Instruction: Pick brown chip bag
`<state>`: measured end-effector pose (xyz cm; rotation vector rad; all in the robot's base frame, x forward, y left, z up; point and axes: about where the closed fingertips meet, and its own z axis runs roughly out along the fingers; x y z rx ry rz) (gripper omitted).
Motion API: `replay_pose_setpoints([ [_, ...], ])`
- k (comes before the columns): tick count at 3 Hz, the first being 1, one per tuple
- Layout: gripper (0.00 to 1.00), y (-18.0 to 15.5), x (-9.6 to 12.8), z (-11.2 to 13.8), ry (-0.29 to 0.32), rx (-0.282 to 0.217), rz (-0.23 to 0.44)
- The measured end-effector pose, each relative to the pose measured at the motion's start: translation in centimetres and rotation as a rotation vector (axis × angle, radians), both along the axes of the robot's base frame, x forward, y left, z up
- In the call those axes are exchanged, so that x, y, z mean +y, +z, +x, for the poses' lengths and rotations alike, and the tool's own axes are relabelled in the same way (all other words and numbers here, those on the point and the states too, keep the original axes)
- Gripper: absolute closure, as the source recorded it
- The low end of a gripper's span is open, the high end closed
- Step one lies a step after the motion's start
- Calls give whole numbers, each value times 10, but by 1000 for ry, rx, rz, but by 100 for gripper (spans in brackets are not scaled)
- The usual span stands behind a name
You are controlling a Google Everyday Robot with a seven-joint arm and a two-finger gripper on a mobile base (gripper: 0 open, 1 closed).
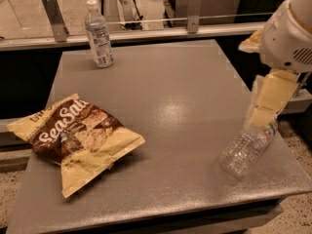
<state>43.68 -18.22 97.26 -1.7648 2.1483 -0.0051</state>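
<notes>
The brown chip bag [73, 138] lies flat at the table's front left. It is crinkly pale yellow and dark brown with white "Sea Salt" lettering. My gripper [261, 117] hangs from the white arm [290, 33] at the right edge of the table. It points down, just above the neck end of a clear plastic bottle [243, 150] that lies on its side. The gripper is far to the right of the bag, with most of the table's width between them.
A water bottle [99, 33] with a white cap stands upright at the back left of the grey table [170, 96]. A metal rail [146, 30] with posts runs behind the table. The floor shows past the table's right edge.
</notes>
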Motion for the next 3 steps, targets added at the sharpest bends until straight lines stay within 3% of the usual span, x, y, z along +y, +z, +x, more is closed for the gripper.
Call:
replay_pose_setpoints([
  [1,0,-8,91,-18,157,27,127],
  [2,0,-24,152,-42,251,78,193],
  [3,0,-39,212,-61,324,98,240],
])
